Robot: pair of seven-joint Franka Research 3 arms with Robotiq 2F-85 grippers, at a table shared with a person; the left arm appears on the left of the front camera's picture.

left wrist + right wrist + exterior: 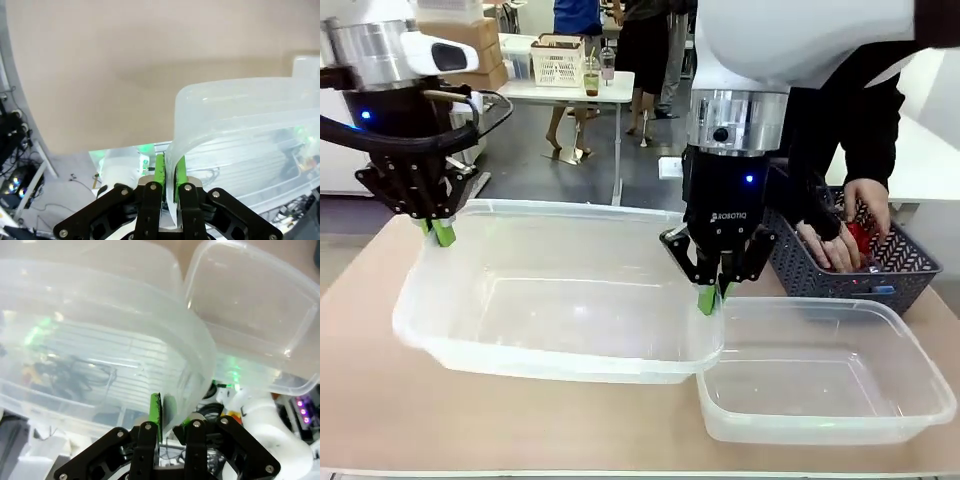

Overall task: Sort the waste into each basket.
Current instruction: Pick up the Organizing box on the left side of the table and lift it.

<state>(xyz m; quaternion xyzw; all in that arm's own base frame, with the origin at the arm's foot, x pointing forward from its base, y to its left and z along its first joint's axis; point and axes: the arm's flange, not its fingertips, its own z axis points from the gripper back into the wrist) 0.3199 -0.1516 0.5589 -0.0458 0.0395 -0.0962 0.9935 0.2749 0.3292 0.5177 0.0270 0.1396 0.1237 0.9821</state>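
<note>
White arms (790, 40), silver wrist rings (738, 122), blue lights (749, 179); black left gripper (438, 232) and ROBOTIQ-marked right gripper (713, 298), green pads (160, 170), silver screws (153, 186); person's black sleeve (870, 140)

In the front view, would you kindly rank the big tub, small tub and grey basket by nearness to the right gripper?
1. The big tub: right gripper pinches its right rim.
2. The small tub: just beside, lower right.
3. The grey basket: farther back, right.
</note>
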